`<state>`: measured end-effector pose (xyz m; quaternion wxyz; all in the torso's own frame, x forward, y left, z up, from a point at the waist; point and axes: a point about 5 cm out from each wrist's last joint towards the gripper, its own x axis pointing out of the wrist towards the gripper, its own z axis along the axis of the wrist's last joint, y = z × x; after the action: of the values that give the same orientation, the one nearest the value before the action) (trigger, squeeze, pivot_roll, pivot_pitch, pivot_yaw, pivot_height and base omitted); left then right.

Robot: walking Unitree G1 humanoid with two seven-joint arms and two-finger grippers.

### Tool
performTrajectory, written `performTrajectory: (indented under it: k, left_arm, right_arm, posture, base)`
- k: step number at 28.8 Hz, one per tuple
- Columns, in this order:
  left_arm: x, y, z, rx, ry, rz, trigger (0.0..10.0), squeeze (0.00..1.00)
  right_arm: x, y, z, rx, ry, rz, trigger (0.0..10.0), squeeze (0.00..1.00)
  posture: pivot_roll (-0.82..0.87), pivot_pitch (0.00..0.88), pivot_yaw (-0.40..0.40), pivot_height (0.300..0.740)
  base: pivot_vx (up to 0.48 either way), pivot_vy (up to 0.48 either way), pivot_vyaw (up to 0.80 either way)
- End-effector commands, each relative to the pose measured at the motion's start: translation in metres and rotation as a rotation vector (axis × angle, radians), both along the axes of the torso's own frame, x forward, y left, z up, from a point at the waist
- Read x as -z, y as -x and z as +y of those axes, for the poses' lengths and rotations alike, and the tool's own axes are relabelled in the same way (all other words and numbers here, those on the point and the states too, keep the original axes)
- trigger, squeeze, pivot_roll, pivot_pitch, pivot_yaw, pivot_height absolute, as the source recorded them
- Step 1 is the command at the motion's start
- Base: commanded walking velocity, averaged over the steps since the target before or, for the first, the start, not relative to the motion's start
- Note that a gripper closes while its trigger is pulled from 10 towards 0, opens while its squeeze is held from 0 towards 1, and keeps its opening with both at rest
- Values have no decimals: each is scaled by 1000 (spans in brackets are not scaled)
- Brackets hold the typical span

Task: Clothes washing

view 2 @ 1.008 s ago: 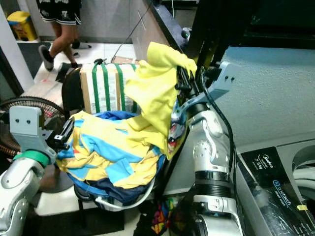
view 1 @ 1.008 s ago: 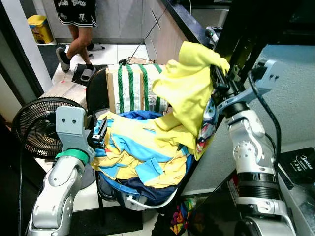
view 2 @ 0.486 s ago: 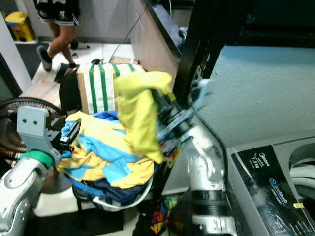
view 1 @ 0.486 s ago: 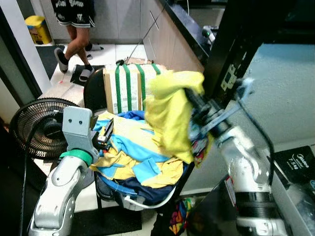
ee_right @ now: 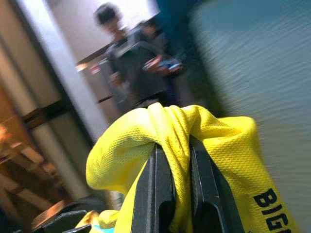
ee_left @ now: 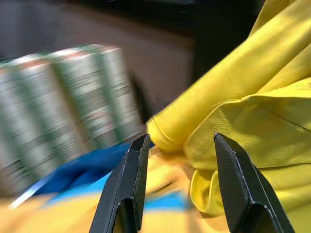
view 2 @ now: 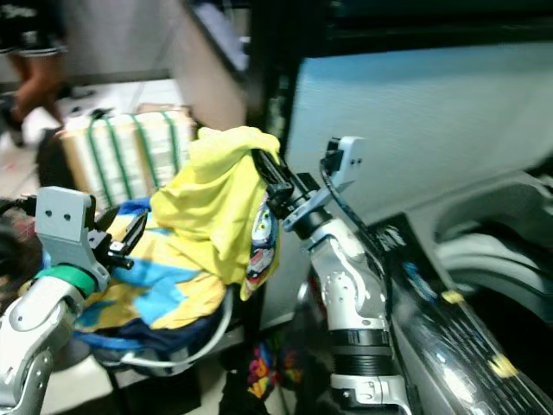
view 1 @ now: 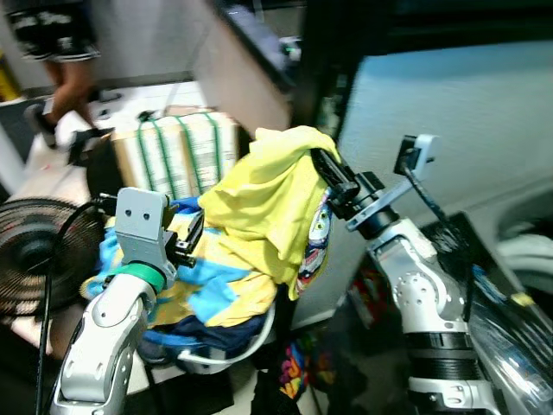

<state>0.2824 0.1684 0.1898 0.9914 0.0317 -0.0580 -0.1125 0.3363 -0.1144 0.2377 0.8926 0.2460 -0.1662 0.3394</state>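
Yellow jersey (view 1: 263, 194) is pinched at frame centre by the right claw (ee_right: 171, 167); the left claw (ee_left: 182, 182) is held open beside the laundry basket (view 1: 226, 350).

I count two grippers on me: my right gripper (view 1: 321, 164), with one yellow shirt (view 1: 259, 194) pinched between its fingers, and my left gripper (ee_left: 182, 187), whose two black fingers (ee_left: 127, 182) stand apart with nothing between them. Below the shirt sits one basket (view 1: 226, 350) heaped with blue and yellow clothes (view 1: 212, 290); how many pieces are in the heap I cannot tell, since they lie tangled. Behind the heap there is one box with green stripes (view 1: 177, 156), and at my left one fan (view 1: 39, 251). One person's legs (view 1: 73, 82) stand at the far left. One washing machine (view 2: 458, 328) is at my right.
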Motion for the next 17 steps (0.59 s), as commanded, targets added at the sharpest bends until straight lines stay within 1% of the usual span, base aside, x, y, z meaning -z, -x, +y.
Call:
performTrajectory:
  k: [1, 10, 11, 12, 13, 15, 16, 17]
  left_arm:
    - [2, 1, -1, 12, -1, 11, 10000, 0]
    - [2, 1, -2, 18, -2, 11, 10000, 0]
    - [1, 1, -1, 19, -2, 11, 10000, 0]
    - [0, 0, 0, 4, -1, 11, 10000, 0]
    - [-1, -1, 2, -17, 5, 10, 10000, 0]
    - [-1, -1, 2, -17, 5, 10, 10000, 0]
    - [-3, -3, 6, -44, 6, 2, 10000, 0]
    - [-5, -4, 10, -74, 3, -7, 10000, 0]
  right_arm:
    - [-3, 4, -1, -12, -9, -23, 10000, 0]
    - [-3, 5, -1, -13, -20, -31, 10000, 0]
    - [-6, 3, -3, 14, -30, -37, 10000, 0]
    - [-17, 2, -3, 39, -29, -69, 10000, 0]
    - [-34, 2, -1, 56, -44, -113, 10000, 0]
    - [-34, 2, -1, 56, -44, -113, 10000, 0]
    - [-52, 0, 0, 107, -50, -159, 10000, 0]
    - [-66, -5, -3, 211, -27, -175, 10000, 0]
  posture:
    - [166, 8, 25, 740]
    - [166, 0, 32, 740]
    - [166, 0, 32, 740]
    - [177, 0, 31, 740]
    - [178, 0, 32, 740]
    - [178, 0, 32, 740]
    - [178, 0, 32, 740]
    - [178, 0, 32, 740]
  base:
    - [0, 0, -800]
    - [0, 0, -800]
    - [0, 0, -800]
    - [0, 0, -800]
    - [0, 0, -800]
    - [0, 0, -800]
    - [0, 0, -800]
    - [0, 0, -800]
